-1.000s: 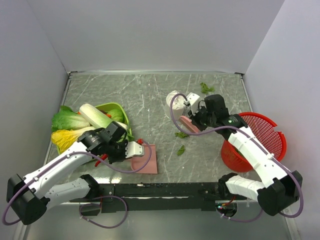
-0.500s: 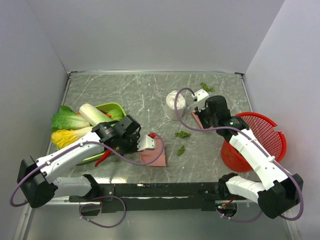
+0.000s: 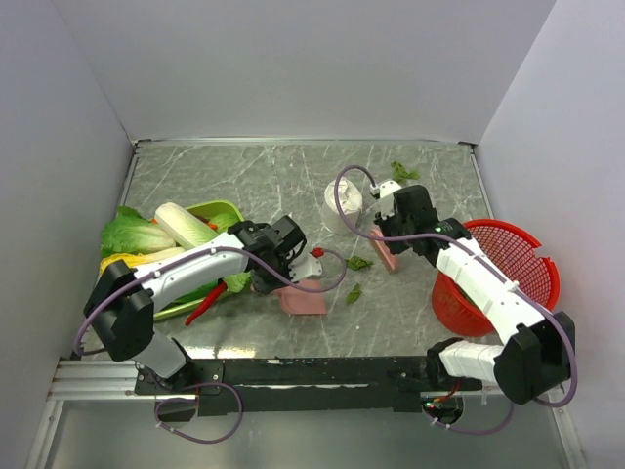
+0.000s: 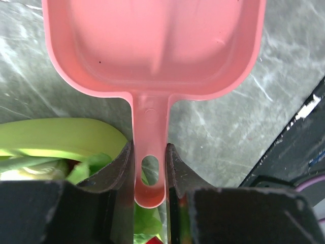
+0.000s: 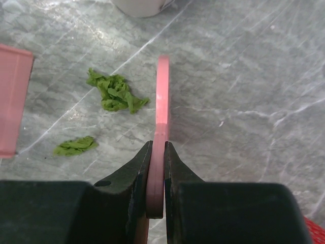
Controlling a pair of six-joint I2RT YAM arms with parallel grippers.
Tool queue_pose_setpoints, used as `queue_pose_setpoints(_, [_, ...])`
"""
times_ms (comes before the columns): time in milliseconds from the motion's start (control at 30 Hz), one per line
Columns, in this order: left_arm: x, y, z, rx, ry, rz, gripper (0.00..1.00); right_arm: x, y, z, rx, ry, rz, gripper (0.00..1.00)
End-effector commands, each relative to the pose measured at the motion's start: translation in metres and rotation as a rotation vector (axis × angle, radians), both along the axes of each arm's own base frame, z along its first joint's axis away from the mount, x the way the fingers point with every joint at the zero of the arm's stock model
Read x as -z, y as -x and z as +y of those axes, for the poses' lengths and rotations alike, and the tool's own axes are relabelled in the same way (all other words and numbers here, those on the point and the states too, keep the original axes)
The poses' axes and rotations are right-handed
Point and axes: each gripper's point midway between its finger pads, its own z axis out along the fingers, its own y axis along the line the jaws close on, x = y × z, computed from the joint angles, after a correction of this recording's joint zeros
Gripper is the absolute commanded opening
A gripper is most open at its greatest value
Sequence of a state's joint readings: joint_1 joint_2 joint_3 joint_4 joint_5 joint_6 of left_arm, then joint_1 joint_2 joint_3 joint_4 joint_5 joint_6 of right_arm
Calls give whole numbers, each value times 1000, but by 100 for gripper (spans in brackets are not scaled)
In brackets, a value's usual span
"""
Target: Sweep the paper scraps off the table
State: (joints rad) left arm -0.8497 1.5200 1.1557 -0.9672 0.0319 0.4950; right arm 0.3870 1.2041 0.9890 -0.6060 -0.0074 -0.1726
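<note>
Grey marble table (image 3: pixel 244 176) carries two green paper scraps (image 3: pixel 358 263) right of its middle, the nearer lying slantwise, near-left to far-right; more sit by the far right corner. Just left, the left gripper (image 4: pixel 150 152) clamps the pink dustpan (image 4: pixel 152 46) by its handle. Just right, the right gripper (image 5: pixel 157 152) pinches a pink brush (image 5: pixel 162 91) on edge.

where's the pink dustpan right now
The pink dustpan is near the front centre of the table in the top view, handle clamped in the left pincer, two paper scraps just to its right.
</note>
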Motion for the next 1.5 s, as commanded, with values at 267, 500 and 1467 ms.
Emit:
queue_pose_setpoints(267, [3, -14, -16, -50, 6, -12, 1, -2, -7, 56, -60, -255, 102, 0])
queue_pose_setpoints(500, [10, -25, -29, -80, 40, -38, 1, -51, 34, 129, -303, -686, 292, 0])
queue_pose_setpoints(1467, [2, 3, 19, 127, -77, 3, 1, -3, 49, -12, 215, -121, 172, 0])
